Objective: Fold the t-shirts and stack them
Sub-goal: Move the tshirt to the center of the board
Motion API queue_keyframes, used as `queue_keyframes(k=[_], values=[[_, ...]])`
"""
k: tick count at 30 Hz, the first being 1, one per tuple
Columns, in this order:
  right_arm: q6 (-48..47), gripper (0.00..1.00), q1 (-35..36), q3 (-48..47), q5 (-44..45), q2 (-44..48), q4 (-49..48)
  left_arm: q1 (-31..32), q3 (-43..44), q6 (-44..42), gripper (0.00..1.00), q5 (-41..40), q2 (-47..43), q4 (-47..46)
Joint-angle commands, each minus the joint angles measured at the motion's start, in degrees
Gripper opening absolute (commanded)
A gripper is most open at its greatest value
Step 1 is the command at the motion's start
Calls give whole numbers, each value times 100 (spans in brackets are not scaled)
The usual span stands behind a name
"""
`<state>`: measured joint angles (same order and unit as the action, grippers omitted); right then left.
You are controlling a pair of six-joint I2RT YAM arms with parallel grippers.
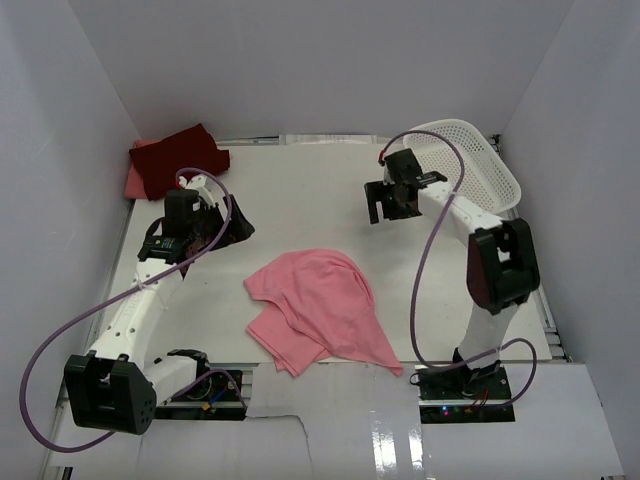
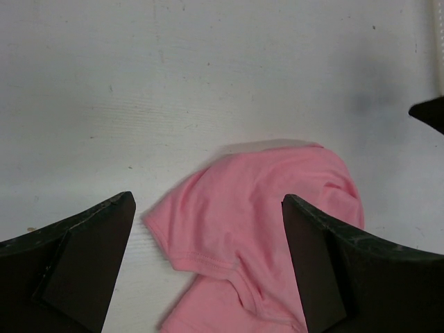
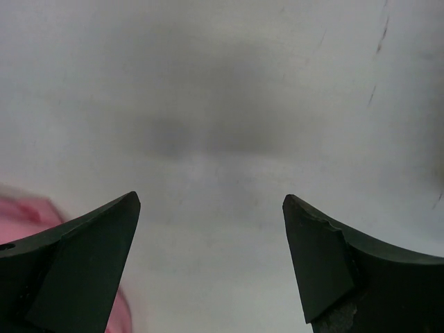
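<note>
A light pink t-shirt [image 1: 320, 310] lies crumpled in the middle of the table; it also shows in the left wrist view [image 2: 263, 215], with a sleeve hem toward the camera. A dark maroon shirt [image 1: 180, 155] lies folded at the back left on a salmon pink one [image 1: 137, 183]. My left gripper [image 1: 238, 228] is open and empty, above the table left of the pink shirt; in its own view [image 2: 208, 205] the shirt lies between the jaws. My right gripper [image 1: 385, 205] is open and empty over bare table at the back right [image 3: 208, 201].
A white mesh basket [image 1: 480, 165] stands tilted at the back right corner behind the right arm. White walls close in the table [image 1: 300, 180] on three sides. Purple cables loop off both arms.
</note>
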<state>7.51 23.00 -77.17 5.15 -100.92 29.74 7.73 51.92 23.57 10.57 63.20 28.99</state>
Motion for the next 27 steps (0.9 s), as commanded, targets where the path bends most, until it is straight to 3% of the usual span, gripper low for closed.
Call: queue_keyframes(k=[1, 4, 8, 18, 19, 24, 27], values=[[-179, 90, -217, -1131, 188, -944, -241, 36, 37, -63, 98, 138, -71, 1], [-224, 90, -393, -2430, 757, -1815, -4, 62, 55, -107, 98, 217, -62, 45], [-22, 90, -718, -3084, 1505, -2501, 313, 80, 55, -116, 98, 279, -106, 159], [-65, 90, -1439, -4596, 1516, -3346, 410, 97, -7, -160, 98, 235, -220, 291], [-83, 90, -1457, -4814, 1472, -3355, 393, 89, 11, -160, 98, 227, -220, 291], [-65, 90, -1299, -5143, -416, -2917, 848, 97, 72, -134, 98, 261, -168, 326], [-232, 90, -712, -3644, -875, -1654, 597, 106, 151, -81, 98, 349, -168, 422]])
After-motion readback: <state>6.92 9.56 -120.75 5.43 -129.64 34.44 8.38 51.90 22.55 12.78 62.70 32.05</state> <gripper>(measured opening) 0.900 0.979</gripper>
